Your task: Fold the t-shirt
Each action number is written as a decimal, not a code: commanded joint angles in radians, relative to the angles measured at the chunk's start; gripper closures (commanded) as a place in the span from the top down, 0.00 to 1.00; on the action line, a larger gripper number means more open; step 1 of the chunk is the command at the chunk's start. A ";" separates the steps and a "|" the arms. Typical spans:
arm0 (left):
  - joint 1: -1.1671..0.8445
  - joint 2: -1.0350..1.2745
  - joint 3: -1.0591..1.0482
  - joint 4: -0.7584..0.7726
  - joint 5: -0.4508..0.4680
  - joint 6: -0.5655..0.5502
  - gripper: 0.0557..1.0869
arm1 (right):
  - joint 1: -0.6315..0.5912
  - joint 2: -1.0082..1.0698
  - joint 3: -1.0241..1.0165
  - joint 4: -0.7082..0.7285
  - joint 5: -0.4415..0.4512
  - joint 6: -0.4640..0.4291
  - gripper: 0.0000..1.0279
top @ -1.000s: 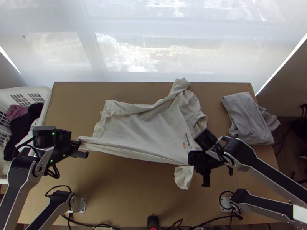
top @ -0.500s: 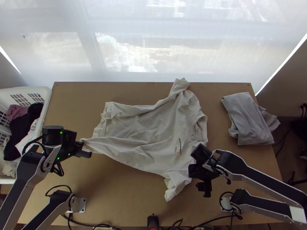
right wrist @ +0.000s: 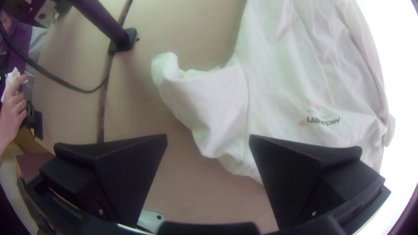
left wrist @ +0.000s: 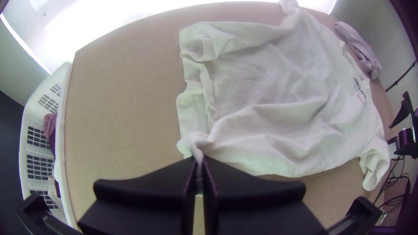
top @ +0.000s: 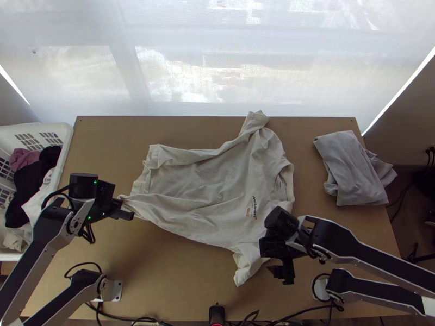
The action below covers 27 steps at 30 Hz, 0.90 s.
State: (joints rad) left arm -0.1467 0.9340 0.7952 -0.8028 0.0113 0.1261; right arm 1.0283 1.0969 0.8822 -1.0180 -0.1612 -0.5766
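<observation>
A white t-shirt (top: pixel 212 179) lies spread but wrinkled across the middle of the table, its collar end toward the right and one sleeve toward the near edge. My left gripper (top: pixel 126 209) is at the shirt's near left hem corner; in the left wrist view the left gripper (left wrist: pixel 199 169) is shut on a pinched, twisted bit of hem. Beside the near sleeve is my right gripper (top: pixel 277 266). In the right wrist view the right gripper (right wrist: pixel 208 141) stands wide open, with the sleeve (right wrist: pixel 213 104) of the shirt beyond and between its fingers.
A folded grey garment (top: pixel 353 168) lies at the table's right side. At the left edge stands a white basket (top: pixel 68 136) holding dark, white and purple clothes. Cables run along the near edge. A person's hand (right wrist: pixel 13 109) shows at the right wrist view's edge.
The right gripper has let go of the shirt near the sleeve and moved slightly toward the near edge. The near side, once taut, now lies slack. The left gripper has shifted slightly right.
</observation>
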 commanded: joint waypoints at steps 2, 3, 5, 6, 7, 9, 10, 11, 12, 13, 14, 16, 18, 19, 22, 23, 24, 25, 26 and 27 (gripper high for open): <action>-0.002 0.048 -0.005 0.017 -0.005 0.006 0.03 | 0.157 0.024 0.024 0.018 -0.003 0.009 0.85; -0.002 0.048 -0.005 0.017 -0.007 0.006 0.03 | 0.176 0.032 0.024 0.024 -0.003 0.011 0.85; -0.002 0.052 -0.005 0.019 -0.016 0.006 0.03 | 0.211 0.046 0.027 0.061 -0.014 0.032 0.85; -0.002 0.052 -0.005 0.019 -0.022 0.006 0.03 | 0.227 0.047 0.027 0.087 -0.021 0.037 0.85; -0.001 0.052 -0.005 0.019 -0.024 0.004 0.03 | 0.242 0.052 0.029 0.107 -0.032 0.043 0.85; -0.001 0.051 -0.005 0.019 -0.028 0.000 0.03 | 0.265 0.066 0.029 0.136 -0.046 0.049 0.85; -0.001 0.049 -0.005 0.019 -0.030 -0.003 0.03 | 0.273 0.075 0.027 0.147 -0.049 0.049 0.85; 0.001 0.048 -0.005 0.017 -0.030 -0.006 0.03 | 0.277 0.084 0.029 0.151 -0.057 0.049 0.85; 0.001 0.045 -0.007 0.016 -0.031 -0.011 0.03 | 0.282 0.092 0.029 0.162 -0.058 0.049 0.85; 0.001 0.043 -0.007 0.013 -0.033 -0.014 0.03 | 0.286 0.097 0.029 0.174 -0.067 0.049 0.85; 0.002 0.042 -0.008 0.011 -0.037 -0.017 0.03 | 0.294 0.103 0.029 0.182 -0.075 0.049 0.85; 0.002 0.037 -0.008 0.008 -0.042 -0.017 0.03 | 0.312 0.116 0.023 0.183 -0.086 0.049 0.81; 0.004 0.035 -0.008 0.008 -0.047 -0.020 0.03 | 0.317 0.135 0.001 0.190 -0.097 0.044 0.76; 0.006 0.035 -0.007 0.008 -0.047 -0.023 0.03 | 0.315 0.146 -0.012 0.199 -0.101 0.043 0.75; 0.007 0.037 -0.010 0.008 -0.047 -0.026 0.03 | 0.309 0.178 -0.088 0.259 -0.106 0.024 0.63; 0.007 0.037 -0.010 0.008 -0.047 -0.026 0.03 | 0.306 0.185 -0.108 0.276 -0.106 0.017 0.57; 0.007 0.037 -0.011 0.010 -0.048 -0.026 0.03 | 0.306 0.190 -0.120 0.288 -0.106 0.017 0.50; 0.007 0.039 -0.013 0.011 -0.048 -0.026 0.03 | 0.305 0.190 -0.120 0.294 -0.107 0.023 0.41; 0.007 0.040 -0.013 0.014 -0.048 -0.026 0.03 | 0.305 0.189 -0.115 0.299 -0.109 0.029 0.31; 0.007 0.043 -0.013 0.017 -0.048 -0.025 0.03 | 0.305 0.184 -0.106 0.299 -0.109 0.038 0.21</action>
State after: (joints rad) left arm -0.1417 0.9714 0.7853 -0.7933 -0.0345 0.1043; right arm 1.3277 1.2556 0.8173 -0.7757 -0.2592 -0.5472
